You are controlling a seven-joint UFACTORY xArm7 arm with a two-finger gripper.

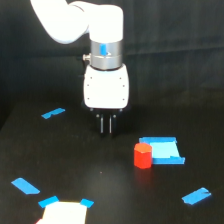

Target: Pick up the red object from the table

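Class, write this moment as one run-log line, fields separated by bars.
gripper: above table, holding nothing, jaw state unclear | red object: on table, ungrasped, toward exterior view's right of gripper | blue square piece: beside red object

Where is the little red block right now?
The red block sits on the black table, right of centre in the exterior view, against the left edge of the flat blue piece. The gripper hangs to its upper left.
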